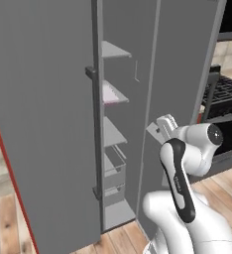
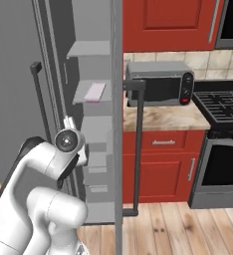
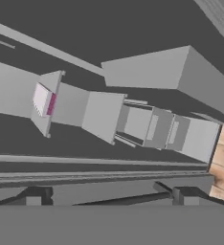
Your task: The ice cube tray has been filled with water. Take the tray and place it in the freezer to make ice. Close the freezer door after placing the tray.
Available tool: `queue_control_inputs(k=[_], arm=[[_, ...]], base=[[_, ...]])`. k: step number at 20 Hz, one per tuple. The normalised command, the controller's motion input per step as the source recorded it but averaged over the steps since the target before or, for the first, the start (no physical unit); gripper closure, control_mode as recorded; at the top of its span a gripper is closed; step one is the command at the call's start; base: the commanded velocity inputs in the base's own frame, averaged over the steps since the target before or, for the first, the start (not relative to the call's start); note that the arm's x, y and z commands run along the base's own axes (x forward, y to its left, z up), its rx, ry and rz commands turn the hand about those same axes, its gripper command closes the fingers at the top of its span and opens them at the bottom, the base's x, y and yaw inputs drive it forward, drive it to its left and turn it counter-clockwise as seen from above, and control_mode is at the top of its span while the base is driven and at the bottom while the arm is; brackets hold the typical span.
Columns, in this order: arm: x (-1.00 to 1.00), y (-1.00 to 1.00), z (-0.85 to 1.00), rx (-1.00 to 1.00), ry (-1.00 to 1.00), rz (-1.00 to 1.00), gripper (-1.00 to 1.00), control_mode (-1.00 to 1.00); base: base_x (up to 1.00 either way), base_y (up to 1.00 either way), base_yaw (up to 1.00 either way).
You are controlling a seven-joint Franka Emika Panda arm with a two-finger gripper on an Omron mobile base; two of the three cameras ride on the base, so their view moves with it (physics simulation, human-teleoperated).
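Observation:
The ice cube tray (image 1: 109, 94) lies flat on the second shelf inside the freezer (image 1: 113, 134), a pale lavender slab, also seen as the tray (image 2: 95, 92) and the tray (image 3: 42, 99). The freezer door (image 1: 180, 69) stands open. From the right it shows edge-on as the freezer door (image 2: 117, 149), with its dark bar handle (image 2: 138, 149). My gripper (image 1: 158, 129) sits low at the door's inner face, apart from the tray. In the hand view the gripper (image 3: 112, 196) is open with nothing between its fingertips (image 3: 37, 195).
The matching left door (image 1: 43, 124) is shut, its handle (image 1: 95, 134) next to the opening. Lower shelves and bins (image 1: 113, 171) fill the freezer below the tray. A microwave (image 2: 158, 82) stands on the counter, with a stove (image 2: 220, 107) and red cupboards (image 2: 161, 164) to the right.

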Motion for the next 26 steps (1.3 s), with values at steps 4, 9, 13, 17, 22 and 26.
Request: queue_control_inputs(k=[4,9,13,17,22,26], arm=[[0.0,0.0,0.0,0.0,0.0,0.0,-1.0,1.0],[0.0,0.0,0.0,0.0,0.0,0.0,-1.0,-1.0],[0.0,0.0,0.0,0.0,0.0,0.0,-1.0,-1.0],[-0.06,-0.08,0.0,0.0,0.0,0.0,-1.0,-1.0],[-0.34,-0.26,0.0,0.0,0.0,0.0,-1.0,-1.0],[-0.38,-0.44,0.0,0.0,-0.07,0.0,-1.0,-1.0]], base=[[-0.25,0.0,0.02],[0.0,0.0,0.0],[0.0,0.0,0.0],[0.0,0.0,0.0],[0.0,0.0,0.0],[0.0,0.0,0.0]])
